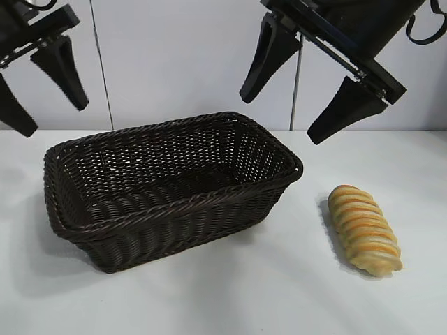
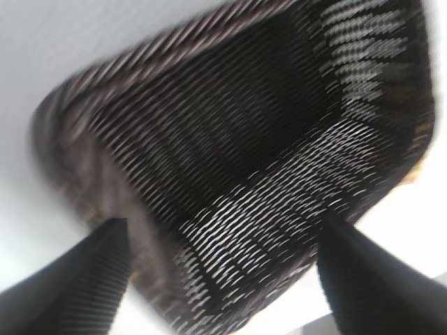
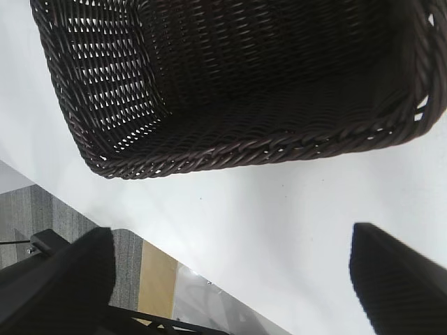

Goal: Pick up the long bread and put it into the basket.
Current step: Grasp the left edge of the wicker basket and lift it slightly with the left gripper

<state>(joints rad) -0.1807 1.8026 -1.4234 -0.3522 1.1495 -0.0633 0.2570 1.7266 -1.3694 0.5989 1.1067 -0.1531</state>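
With the long bread [image 1: 364, 229] lying on the table [image 1: 230, 293] just beside the empty basket [image 1: 279, 150], and both the right gripper [image 1: 302, 89] and left gripper [image 1: 43, 82] hanging wide apart and empty, a grasp near the loaf's rounded end risked slipping.

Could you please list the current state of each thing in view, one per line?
long bread: lying flat on the table, right of the basket, untouched.
basket: upright on the table, nothing inside.
left gripper: raised above the basket's left end, open, holding nothing.
right gripper: raised above the table, open, holding nothing.
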